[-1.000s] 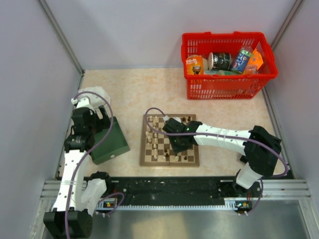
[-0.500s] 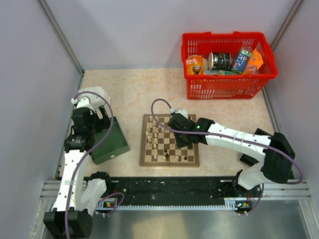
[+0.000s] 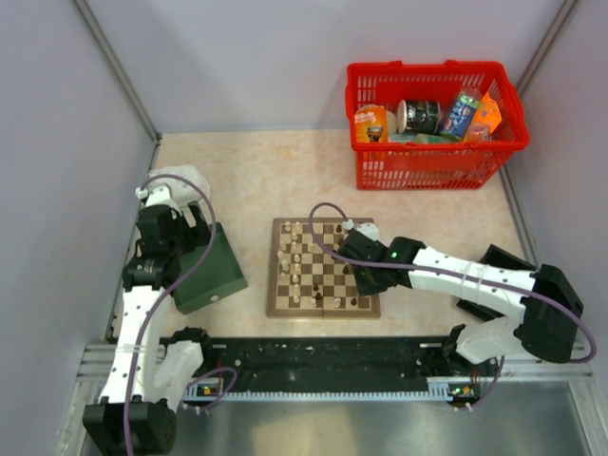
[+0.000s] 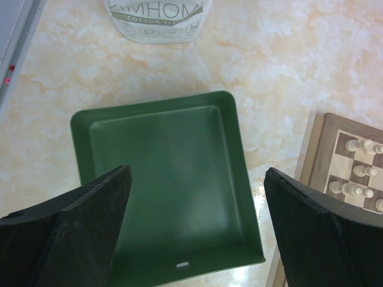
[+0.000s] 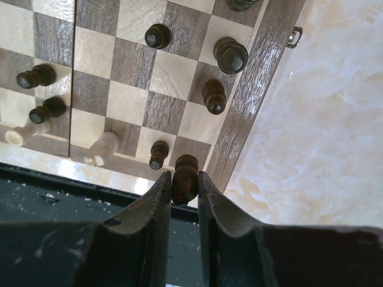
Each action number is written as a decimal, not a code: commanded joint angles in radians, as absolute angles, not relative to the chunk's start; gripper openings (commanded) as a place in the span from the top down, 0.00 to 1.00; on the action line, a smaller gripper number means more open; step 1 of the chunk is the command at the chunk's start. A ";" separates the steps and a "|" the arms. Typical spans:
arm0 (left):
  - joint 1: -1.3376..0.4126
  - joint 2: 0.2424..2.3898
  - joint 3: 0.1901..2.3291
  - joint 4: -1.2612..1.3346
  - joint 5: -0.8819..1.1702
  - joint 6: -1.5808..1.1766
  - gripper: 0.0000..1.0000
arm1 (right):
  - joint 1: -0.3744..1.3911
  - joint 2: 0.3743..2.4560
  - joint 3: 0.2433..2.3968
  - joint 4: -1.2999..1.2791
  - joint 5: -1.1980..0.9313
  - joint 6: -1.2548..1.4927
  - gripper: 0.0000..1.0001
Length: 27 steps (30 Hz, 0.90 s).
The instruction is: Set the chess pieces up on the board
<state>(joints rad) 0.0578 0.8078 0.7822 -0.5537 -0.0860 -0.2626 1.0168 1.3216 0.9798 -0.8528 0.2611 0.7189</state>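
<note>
The wooden board (image 3: pixel 322 306) lies mid-table with cream pieces (image 3: pixel 295 262) on its left side and dark pieces (image 3: pixel 348 302) at its right and near edge. My right gripper (image 5: pixel 185 184) is shut on a dark brown piece (image 5: pixel 185 172) above the board's near right corner (image 5: pixel 239 143); in the top view it (image 3: pixel 366 278) is over the board's right side. Several dark pieces (image 5: pixel 227 55) and a cream piece (image 5: pixel 102 148) stand on squares nearby. My left gripper (image 4: pixel 197 203) is open and empty above the dark green box (image 4: pixel 167 179); the board's edge (image 4: pixel 320 149) shows at the right.
A red basket (image 3: pixel 432 157) with groceries stands at the back right. The dark green box (image 3: pixel 209 271) lies left of the board. A white container (image 4: pixel 158 18) stands behind the box. A black rail (image 3: pixel 323 361) runs along the near edge.
My right gripper has moved right and toward the near right corner of the board, over about a second. The left arm has not moved.
</note>
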 commanded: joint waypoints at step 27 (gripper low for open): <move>0.058 0.807 0.784 -0.541 -0.077 -0.261 0.02 | 0.951 1.393 0.905 -0.696 0.278 0.715 0.79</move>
